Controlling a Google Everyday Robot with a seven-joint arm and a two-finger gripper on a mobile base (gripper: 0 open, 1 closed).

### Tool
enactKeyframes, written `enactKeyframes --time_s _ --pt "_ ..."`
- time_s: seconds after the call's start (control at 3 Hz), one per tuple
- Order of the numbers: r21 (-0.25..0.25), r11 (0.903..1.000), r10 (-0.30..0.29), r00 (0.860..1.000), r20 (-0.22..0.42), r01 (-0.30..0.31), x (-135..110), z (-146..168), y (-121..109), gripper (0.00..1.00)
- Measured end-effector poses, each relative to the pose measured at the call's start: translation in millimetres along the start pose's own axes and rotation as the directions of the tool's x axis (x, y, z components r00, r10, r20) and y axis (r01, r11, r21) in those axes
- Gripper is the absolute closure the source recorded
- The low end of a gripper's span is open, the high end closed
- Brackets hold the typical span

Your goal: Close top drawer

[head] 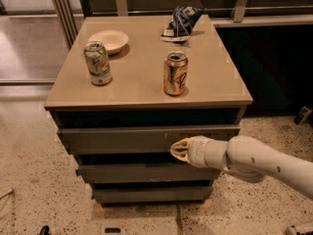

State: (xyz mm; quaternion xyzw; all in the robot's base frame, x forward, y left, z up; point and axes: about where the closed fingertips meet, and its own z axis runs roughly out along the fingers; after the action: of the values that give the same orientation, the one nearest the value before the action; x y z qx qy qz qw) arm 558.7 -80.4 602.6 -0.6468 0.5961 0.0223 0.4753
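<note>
1. Grey top drawer (117, 139) runs across mid-frame under the tan cabinet top (137, 84), with a dark gap between the two. Open speckled floor (29, 180) lies at lower left.
2. The white gripper (178, 149), fingers together, touches the drawer front's lower edge right of middle. Its arm enters from lower right.
3. Count: three drawer fronts, the two lower drawers (137, 172) narrower; two cans, a green can (98, 62) and a brown can (175, 73); one bowl (108, 40); one crumpled bag (181, 22).
4. The cans' writing cannot be read.
</note>
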Motion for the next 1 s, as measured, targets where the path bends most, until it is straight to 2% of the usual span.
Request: enactKeyframes --time_s 0.33,0.67,1.0 --pt "0.026 0.9984 0.051 0.999 -0.018 -0.051 4.3 -28.5 -17.2 1.0" --pt "0.026 0.9984 0.051 0.999 -0.018 -0.051 4.1 -28.8 -16.7 1.0" --pt "0.026 0.9984 0.051 0.999 -0.018 -0.051 4.0 -28.8 -16.7 0.73"
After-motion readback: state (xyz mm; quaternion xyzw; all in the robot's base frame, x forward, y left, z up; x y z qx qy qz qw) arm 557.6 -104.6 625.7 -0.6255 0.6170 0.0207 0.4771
